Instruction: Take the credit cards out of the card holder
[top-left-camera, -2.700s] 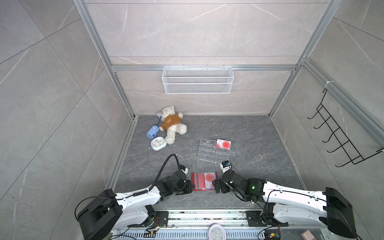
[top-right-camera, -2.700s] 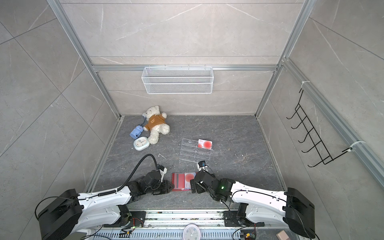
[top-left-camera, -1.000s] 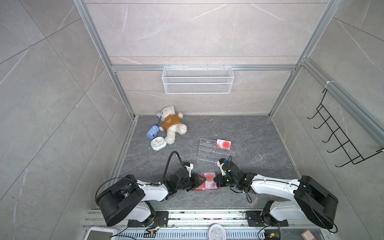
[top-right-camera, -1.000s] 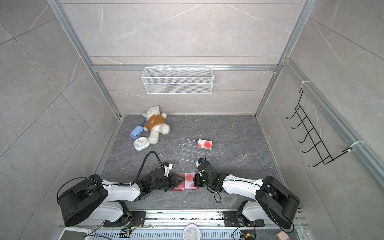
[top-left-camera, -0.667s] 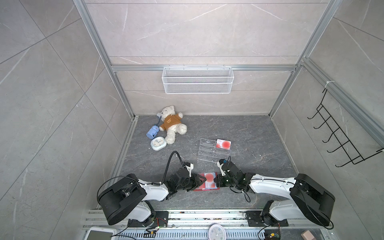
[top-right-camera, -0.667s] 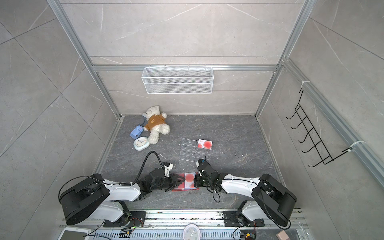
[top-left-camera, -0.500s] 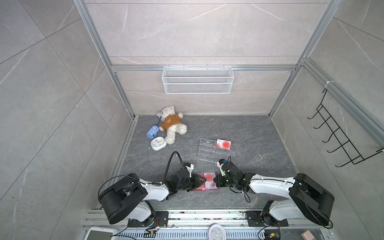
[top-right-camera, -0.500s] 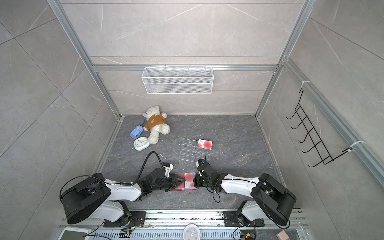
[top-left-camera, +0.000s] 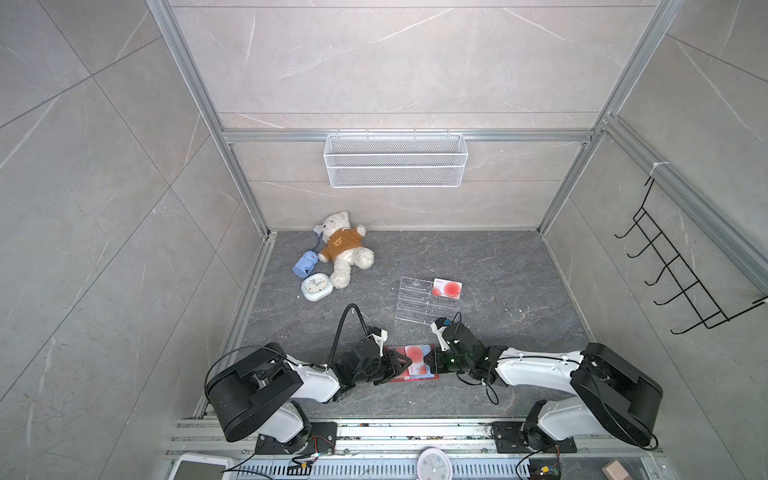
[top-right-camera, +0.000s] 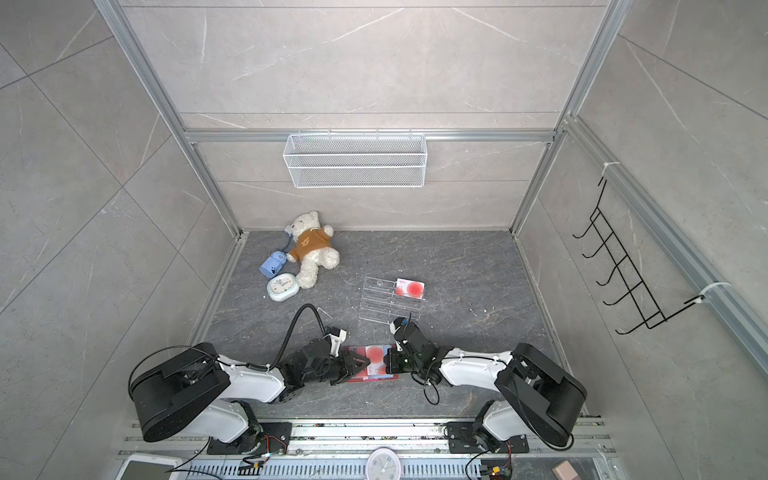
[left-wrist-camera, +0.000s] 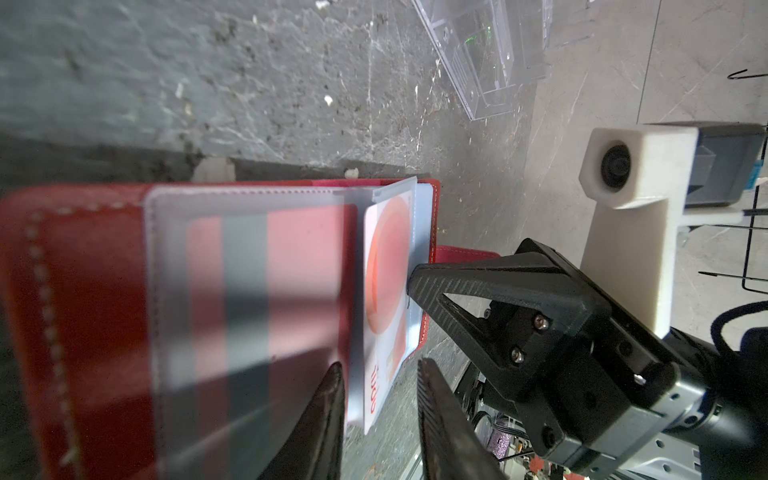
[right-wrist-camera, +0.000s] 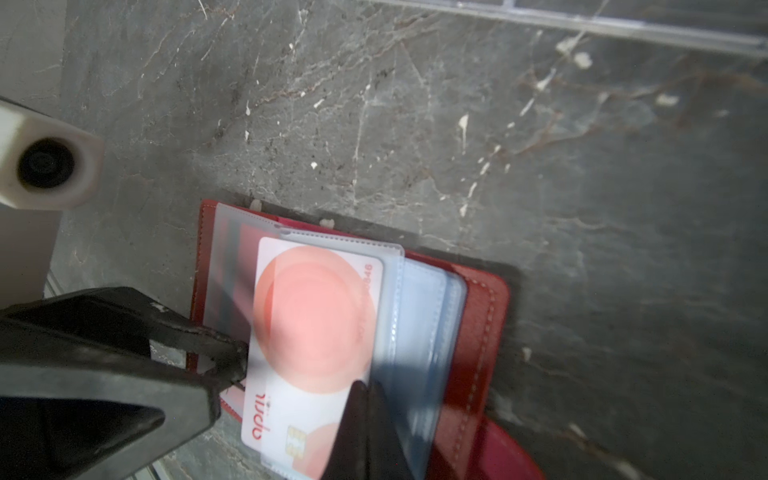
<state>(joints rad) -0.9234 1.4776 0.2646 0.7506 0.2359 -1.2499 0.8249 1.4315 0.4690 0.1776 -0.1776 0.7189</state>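
Holder position: your flat red leather-like card holder (top-left-camera: 419, 376) lies spread on the dark grey stone floor (top-left-camera: 498, 270) near the front edge, between the two grippers. Both top views show it there (top-right-camera: 376, 377). Its pale blue clear plastic sleeves (right-wrist-camera: 424, 299) face up.

Card: one white credit card with a large red-orange circle (right-wrist-camera: 316, 316) sits partly out of a sleeve. Its printed end and chip are clear of the plastic; its other end is under the sleeve.

Left gripper (left-wrist-camera: 380, 365): the jaws stand narrowly apart, with the card's exposed end (left-wrist-camera: 386, 291) between them in the left wrist view. One finger sits just beside the sleeve, and a gap shows on the other side. You have no clamp on the card yet.

Right gripper (right-wrist-camera: 363, 386): the fingers are pressed together, tips on the sleeve's edge over the card. In the left wrist view its tip (left-wrist-camera: 415, 282) touches the raised sleeve page. Whether it pinches the plastic, you cannot tell.

Second credit card (top-left-camera: 447, 288), same kind: it lies at the far right corner of the clear acrylic tiered rack (top-left-camera: 417, 307), beyond the holder and well apart from it.

Elsewhere: a cream teddy bear in an orange-brown jumper (top-left-camera: 345, 249) lies near the back left corner, with a pale blue alarm clock (top-left-camera: 316, 287) just beside it.
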